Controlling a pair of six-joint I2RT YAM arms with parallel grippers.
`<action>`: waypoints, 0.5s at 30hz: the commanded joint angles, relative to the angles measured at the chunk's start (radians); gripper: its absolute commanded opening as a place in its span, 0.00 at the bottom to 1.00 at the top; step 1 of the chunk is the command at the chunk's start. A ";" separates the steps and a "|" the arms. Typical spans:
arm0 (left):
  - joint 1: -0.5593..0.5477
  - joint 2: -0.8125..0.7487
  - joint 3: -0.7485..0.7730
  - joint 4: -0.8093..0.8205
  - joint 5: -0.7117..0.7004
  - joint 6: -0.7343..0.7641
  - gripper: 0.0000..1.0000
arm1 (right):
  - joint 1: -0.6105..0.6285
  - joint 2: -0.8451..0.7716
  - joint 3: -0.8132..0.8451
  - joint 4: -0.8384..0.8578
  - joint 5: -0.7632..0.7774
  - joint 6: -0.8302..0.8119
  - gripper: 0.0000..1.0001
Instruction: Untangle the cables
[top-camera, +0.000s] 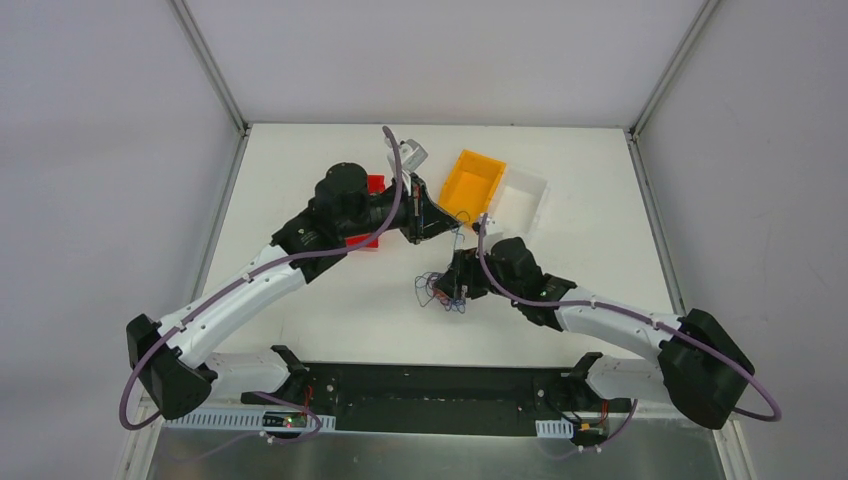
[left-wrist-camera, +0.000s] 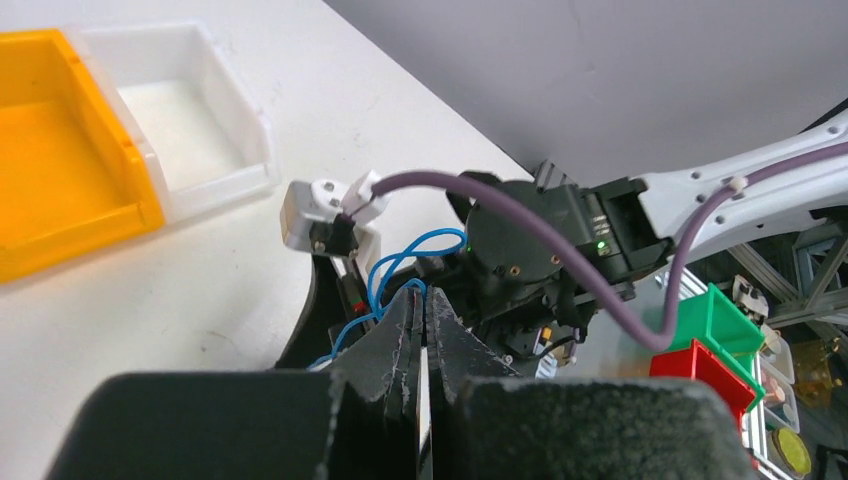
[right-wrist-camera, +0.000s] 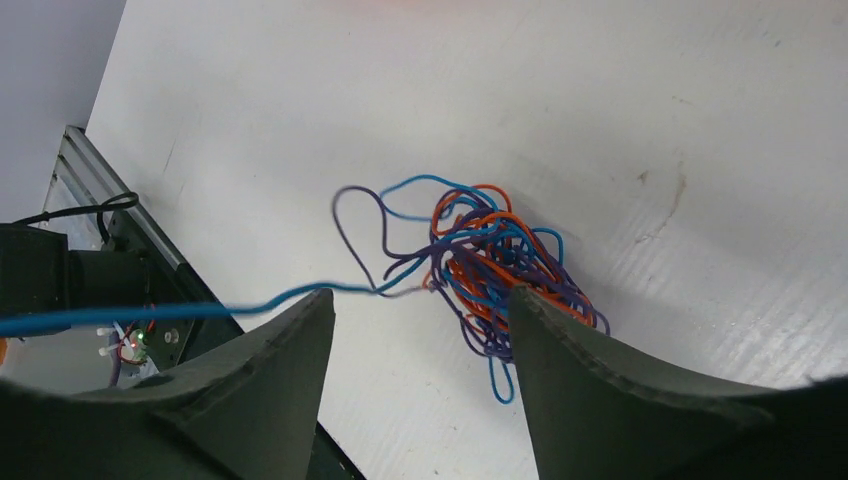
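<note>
One blue cable (right-wrist-camera: 150, 316) is the step in hand, I judge: drawing it out of the tangle of cables (top-camera: 441, 291), which lies near the middle of the table (top-camera: 330, 310), at 6 o'clock from the left gripper (left-wrist-camera: 420, 300). Its jaws are pressed together on that strand. The right gripper (right-wrist-camera: 420, 310) hovers spread wide over the heap, holding nothing. Next it should pin the heap while the left draws toward 12 o'clock. The right wrist and top external views show the strand nearly taut.
</note>
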 joint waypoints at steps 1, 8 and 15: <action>-0.004 -0.036 0.081 0.002 0.012 -0.004 0.00 | 0.027 -0.024 -0.038 0.159 -0.004 -0.020 0.66; -0.005 -0.039 0.134 -0.029 -0.011 0.009 0.00 | 0.035 -0.019 -0.031 0.089 0.036 -0.042 0.63; -0.004 -0.043 0.200 -0.031 -0.050 0.006 0.00 | 0.035 0.019 -0.052 0.114 0.055 -0.015 0.53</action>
